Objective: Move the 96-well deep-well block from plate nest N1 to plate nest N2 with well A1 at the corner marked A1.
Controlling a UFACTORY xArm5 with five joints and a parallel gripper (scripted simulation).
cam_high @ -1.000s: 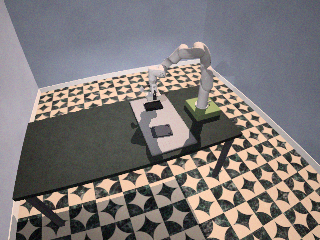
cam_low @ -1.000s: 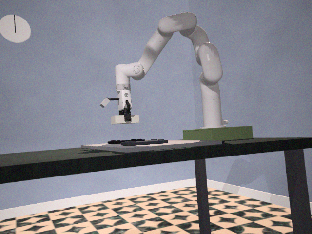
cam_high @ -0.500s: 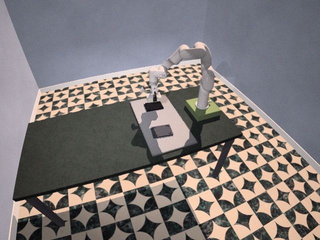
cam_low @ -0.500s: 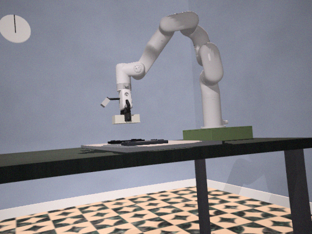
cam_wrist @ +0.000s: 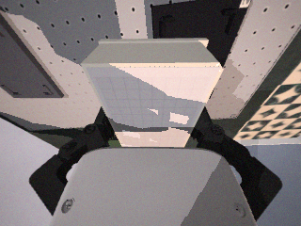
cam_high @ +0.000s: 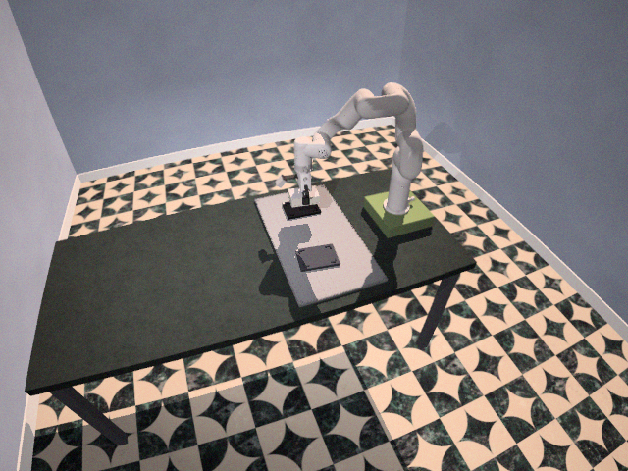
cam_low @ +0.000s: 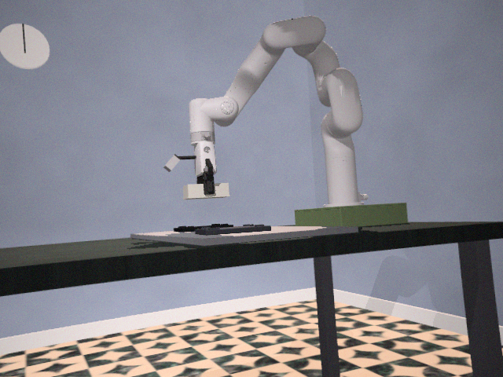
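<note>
The jaws of the gripper (cam_low: 208,187) are closed on the deep-well block (cam_low: 206,190), clamping it across its width – the block hangs in the air, well above the grey perforated board (cam_high: 324,248) on the dark counter (cam_high: 152,284). In the exterior view the pale block looks level under the wrist, with open air between its underside and the two dark nests below.

In the top view the far nest (cam_high: 301,209) lies almost directly under the gripper; the near nest (cam_high: 318,257) lies bare on the same board, well apart from the first. The wrist view looks down on the block's top face (cam_wrist: 151,96), its grid of wells faintly visible, half lit and half in shadow. A black finger (cam_wrist: 100,133) presses each side of the block. Beyond the block's far edge a dark nest (cam_wrist: 198,21) shows on the dotted board – with a small white label at its far right corner, too blurred to read.

The white arm (cam_low: 337,105) arches up from a green base block (cam_low: 390,213) at the counter's right side. A small grey camera box (cam_low: 172,162) sticks out from the wrist.
</note>
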